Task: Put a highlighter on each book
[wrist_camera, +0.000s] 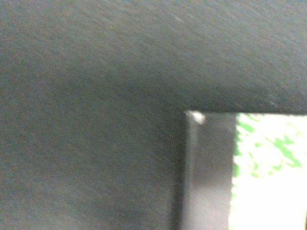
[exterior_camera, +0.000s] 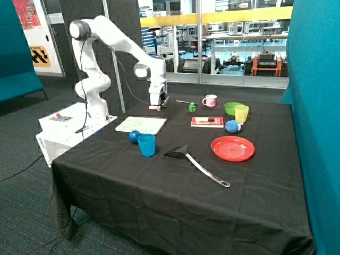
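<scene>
Highlighters feel light and slick, so we'd pinch mid-barrel; can't tell what the gripper [exterior_camera: 156, 108] holds beside the white book [exterior_camera: 141, 125].

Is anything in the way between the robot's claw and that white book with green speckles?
Nothing visible. The gripper hangs low over the black cloth right beside a corner of the white book; the blue ball and blue cup stand at the book's opposite side.
</scene>
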Robot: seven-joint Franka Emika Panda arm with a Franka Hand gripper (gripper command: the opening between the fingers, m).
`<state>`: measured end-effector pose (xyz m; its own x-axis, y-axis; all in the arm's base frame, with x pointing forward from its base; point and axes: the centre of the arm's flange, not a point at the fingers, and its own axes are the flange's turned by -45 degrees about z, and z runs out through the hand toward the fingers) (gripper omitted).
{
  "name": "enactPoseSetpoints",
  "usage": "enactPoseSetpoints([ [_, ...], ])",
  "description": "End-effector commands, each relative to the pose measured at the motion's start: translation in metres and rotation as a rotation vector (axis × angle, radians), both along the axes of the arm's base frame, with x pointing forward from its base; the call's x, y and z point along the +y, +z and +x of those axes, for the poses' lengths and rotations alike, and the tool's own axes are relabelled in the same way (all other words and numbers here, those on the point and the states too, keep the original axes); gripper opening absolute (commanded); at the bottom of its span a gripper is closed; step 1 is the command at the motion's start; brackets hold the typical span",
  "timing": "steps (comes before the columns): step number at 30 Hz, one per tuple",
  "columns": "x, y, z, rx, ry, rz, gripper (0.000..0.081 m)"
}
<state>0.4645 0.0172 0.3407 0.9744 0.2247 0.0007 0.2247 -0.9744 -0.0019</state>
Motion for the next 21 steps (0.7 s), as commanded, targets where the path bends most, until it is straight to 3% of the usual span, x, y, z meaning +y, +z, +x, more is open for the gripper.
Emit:
enactPoseSetpoints([
  [1, -0.044, 0.001, -0.018, 0.0003, -0.001, -0.0020, 0.0000],
  [21, -0.093, -0.028, -0.046, 0.0003, -0.037, -0.0020, 0.0000],
])
